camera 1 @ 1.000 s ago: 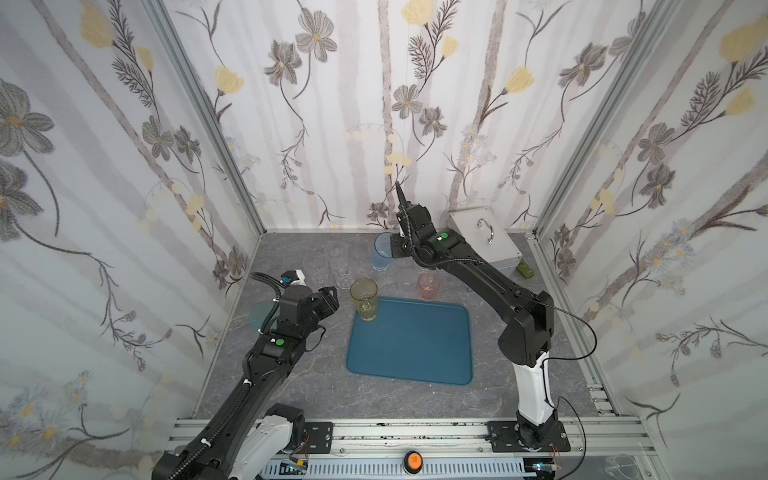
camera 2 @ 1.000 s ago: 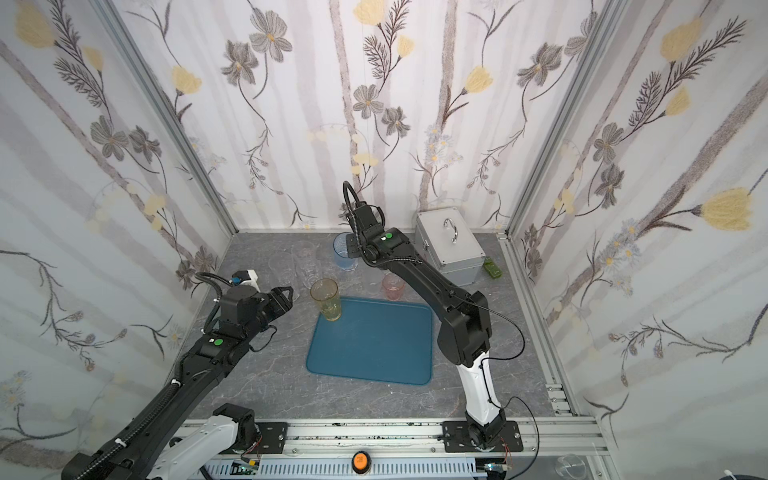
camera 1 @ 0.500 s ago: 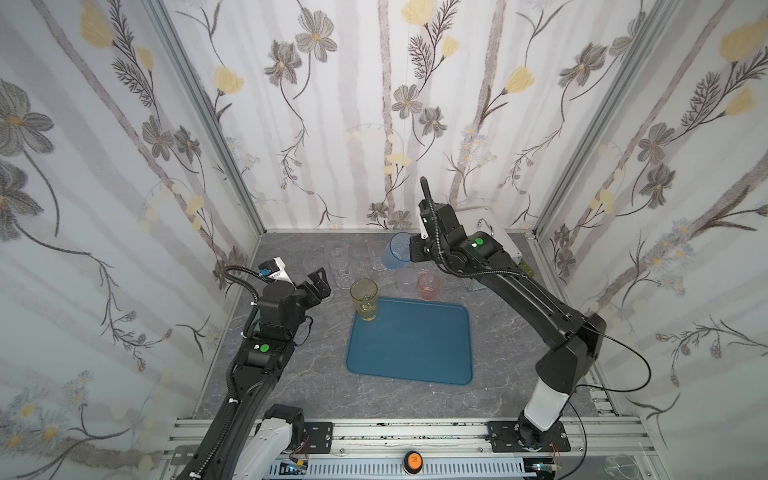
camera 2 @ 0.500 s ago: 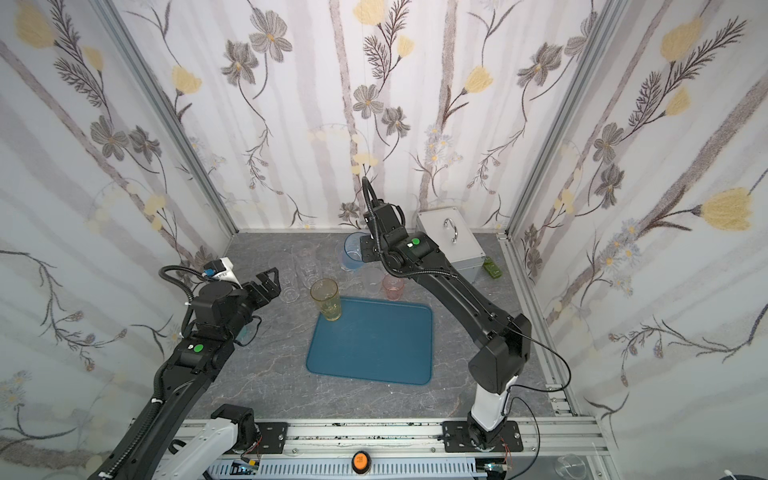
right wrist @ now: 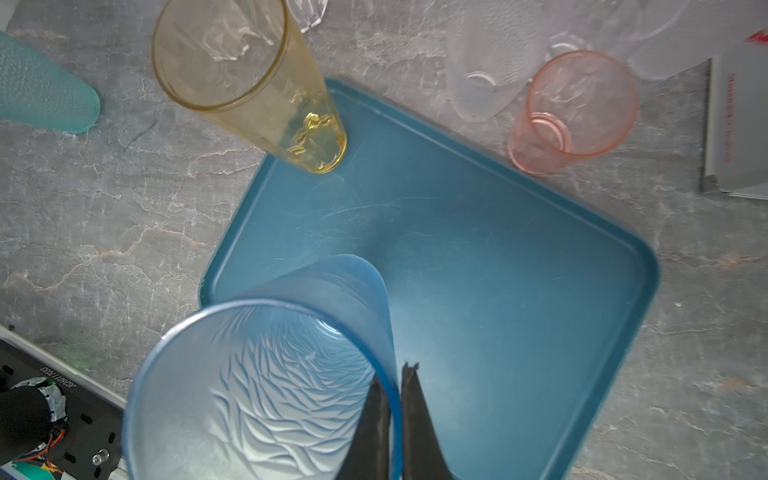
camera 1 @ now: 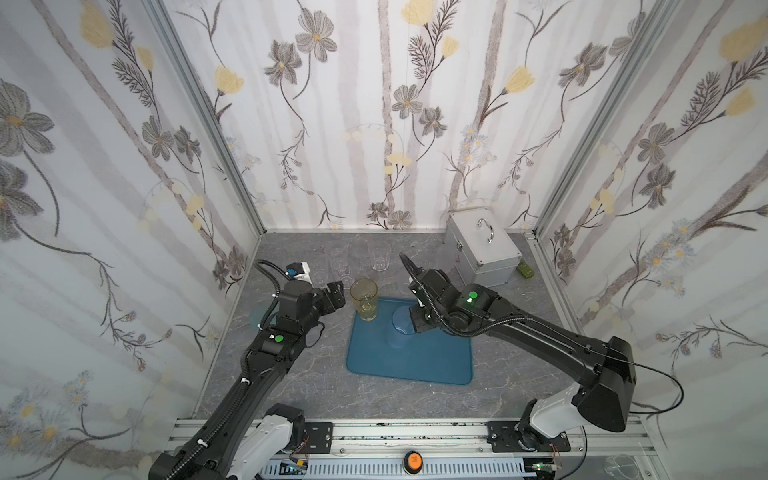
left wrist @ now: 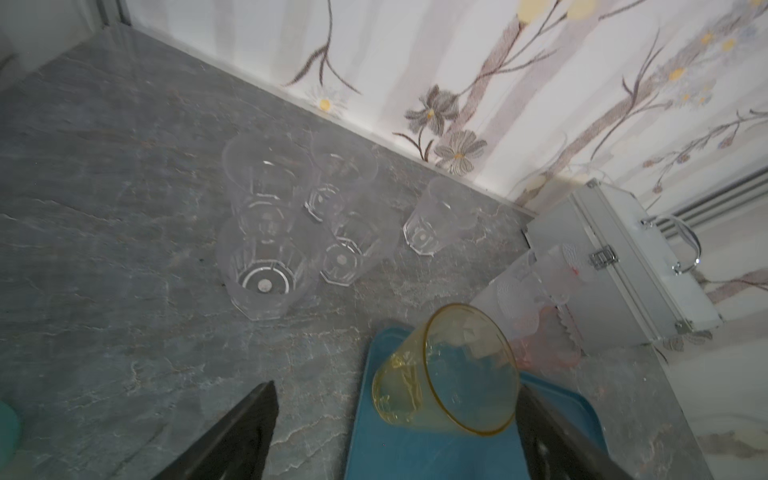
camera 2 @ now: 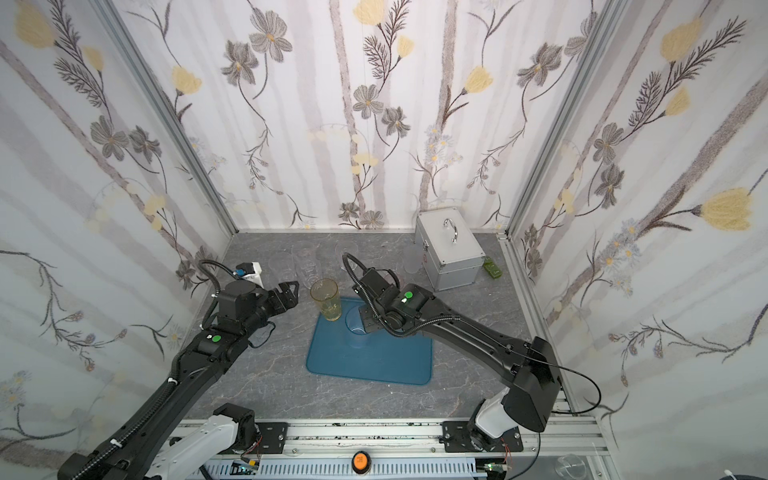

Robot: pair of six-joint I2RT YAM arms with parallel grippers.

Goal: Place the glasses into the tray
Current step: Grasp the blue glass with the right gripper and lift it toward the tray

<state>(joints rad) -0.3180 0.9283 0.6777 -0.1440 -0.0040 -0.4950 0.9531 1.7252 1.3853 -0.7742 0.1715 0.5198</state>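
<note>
Your right gripper (right wrist: 394, 376) is clamped on the rim wall of the blue glass (right wrist: 266, 374), with one finger inside and one outside. The glass hangs directly under it, mouth up, and its long axis is nearly upright, only a little tilted. The tray (camera 1: 415, 361) lies below. In both top views the glass is over the part of the tray toward 11 o'clock, just at 3 o'clock of the amber glass (camera 1: 365, 300), which already stands in that corner. So the coming move is, I think, toward 9 o'clock, to the tray's corner at 6 o'clock of the amber glass, and then a release, keeping clear of the amber glass. I cannot tell whether the blue base already touches the tray floor. The blue glass is translucent, wider at the mouth than at the base, with a wavy relief on its wall. Your left gripper (camera 2: 291, 294) has its jaws apart and holds nothing, just at 9 o'clock of the amber glass. The pink glass (right wrist: 573, 112) and the clear glasses (left wrist: 266, 266) wait on the bench (camera 1: 291, 374), beyond the tray's 12 o'clock edge.
</note>
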